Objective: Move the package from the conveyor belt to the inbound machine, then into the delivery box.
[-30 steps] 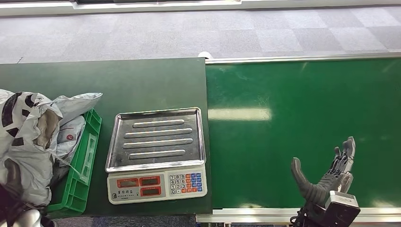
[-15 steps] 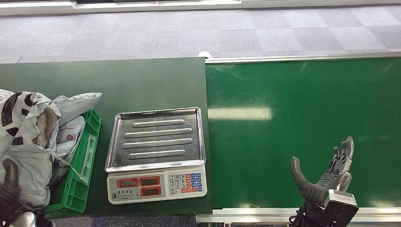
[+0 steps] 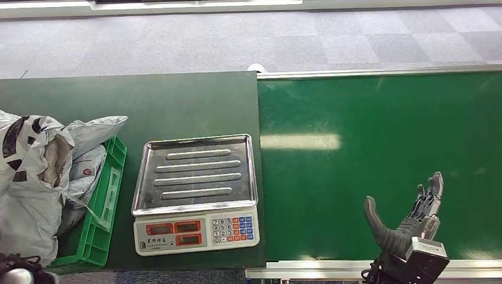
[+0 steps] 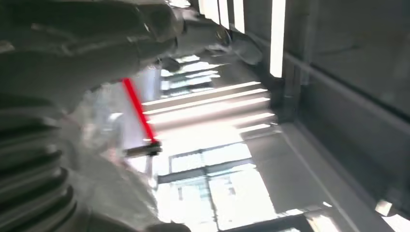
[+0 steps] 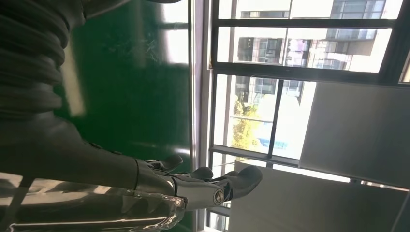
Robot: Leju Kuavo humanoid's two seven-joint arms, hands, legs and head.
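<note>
Several grey plastic packages (image 3: 32, 177) lie heaped in and over the green delivery box (image 3: 111, 192) at the left end of the dark table. The inbound machine, a scale (image 3: 195, 231) with a bare steel tray (image 3: 195, 145), stands beside it. No package lies on the green conveyor belt (image 3: 379, 136). My right hand (image 3: 408, 222) hovers open over the belt's near edge, thumb apart from the fingers (image 5: 232, 181), holding nothing. My left hand (image 4: 96, 53) looks blurred in its wrist view, fingers stretched out with nothing in them; its arm (image 3: 18, 276) sits at the bottom left corner below the heap.
The dark green table (image 3: 148, 100) carries the box and the scale, and the belt's steel rail (image 3: 379, 73) runs along the far side. Grey carpet (image 3: 237, 41) lies beyond. Windows (image 5: 270, 96) face the right wrist.
My left hand has risen, still at the bottom left corner. The right hand, scale and belt have not moved.
</note>
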